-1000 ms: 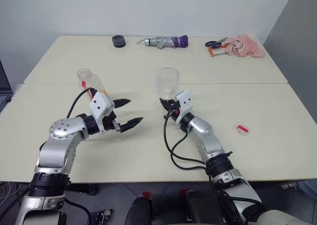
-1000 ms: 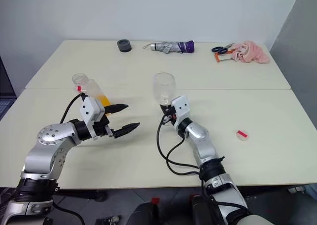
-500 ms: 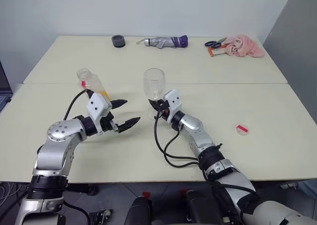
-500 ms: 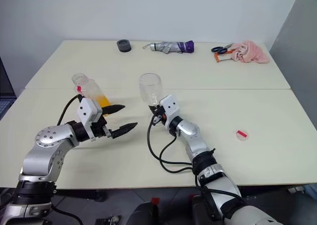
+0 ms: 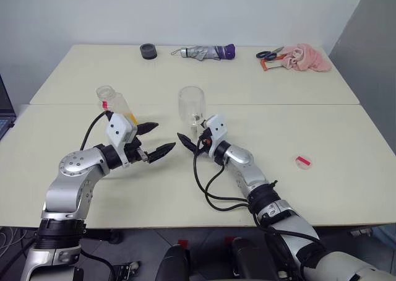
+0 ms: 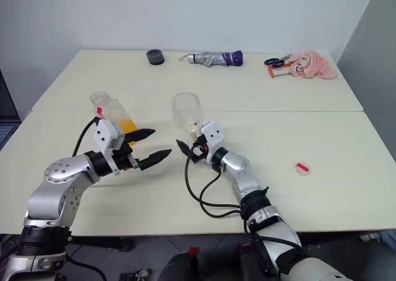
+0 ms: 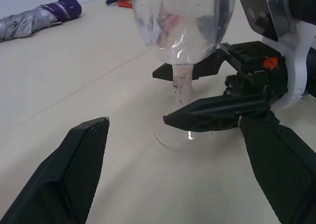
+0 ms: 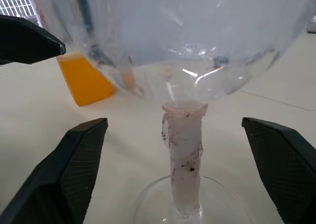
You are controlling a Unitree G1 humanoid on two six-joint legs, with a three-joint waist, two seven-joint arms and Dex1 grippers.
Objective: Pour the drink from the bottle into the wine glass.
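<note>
Shifted leftward across the table (image 5: 322, 176) since a second ago: wine glass (image 5: 192, 104), carried from mid-table toward the bottle (image 5: 117, 108). Released since then by the right gripper (image 5: 189, 137), jaws now spread either side of the stem, not touching. Upright on its round foot, clear and empty, stem smeared pinkish with dark specks. Bottle standing behind the left gripper (image 5: 154, 138), uncapped, with orange drink (image 8: 85, 80) pooled in its lower part. Left jaws wide apart, holding nothing, pointed at the glass.
</note>
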